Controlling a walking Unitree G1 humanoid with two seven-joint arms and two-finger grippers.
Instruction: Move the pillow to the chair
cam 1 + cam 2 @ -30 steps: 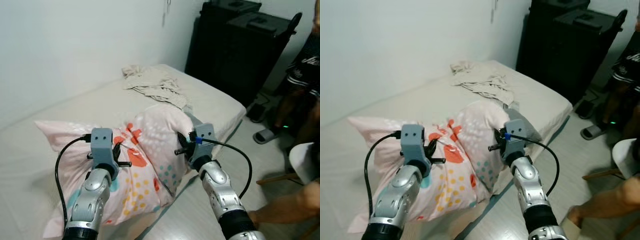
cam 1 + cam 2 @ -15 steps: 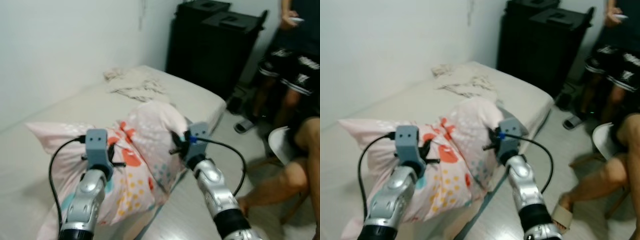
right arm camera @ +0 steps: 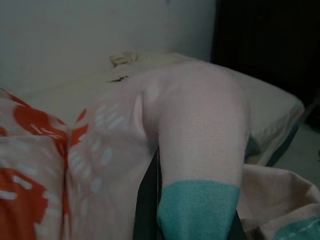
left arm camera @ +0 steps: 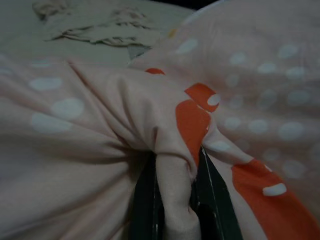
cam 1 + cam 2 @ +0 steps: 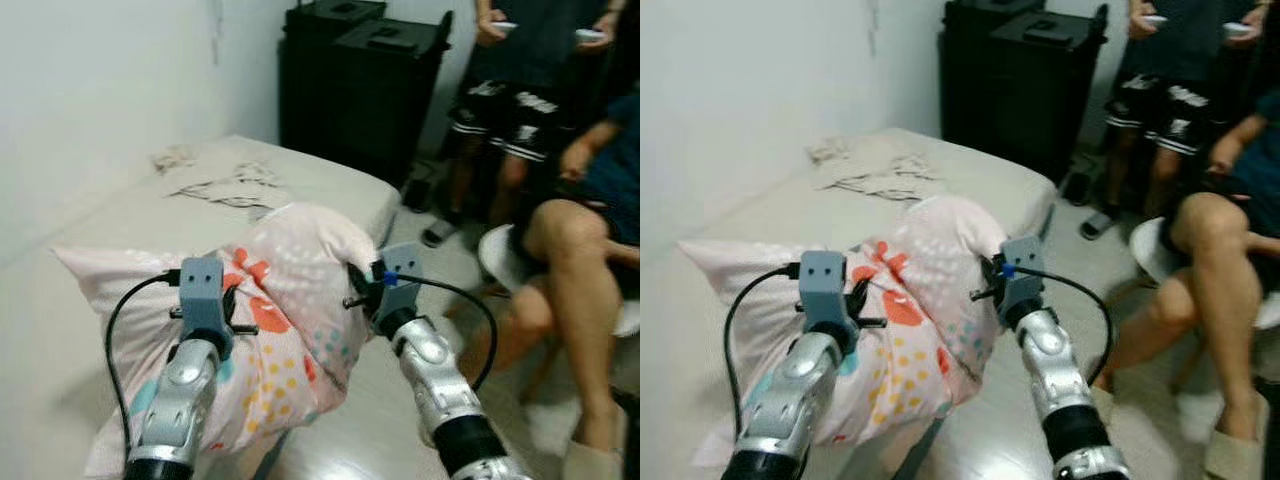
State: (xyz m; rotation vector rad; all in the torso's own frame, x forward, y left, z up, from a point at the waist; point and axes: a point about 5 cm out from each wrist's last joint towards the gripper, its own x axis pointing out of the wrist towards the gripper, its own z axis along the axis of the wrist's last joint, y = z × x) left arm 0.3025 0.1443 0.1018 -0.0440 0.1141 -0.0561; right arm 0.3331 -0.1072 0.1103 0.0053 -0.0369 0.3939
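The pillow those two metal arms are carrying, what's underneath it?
Under the pillow lies the pale bed, with floor below its near edge. The bed surface directly beneath is covered by the pillow. Left end effector and right end effector pinch its fabric.

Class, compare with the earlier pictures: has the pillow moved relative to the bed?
Yes. The pillow, pinched by both tools, has swung off the bed edge toward the floor side; the crumpled cloth now lies farther behind it.
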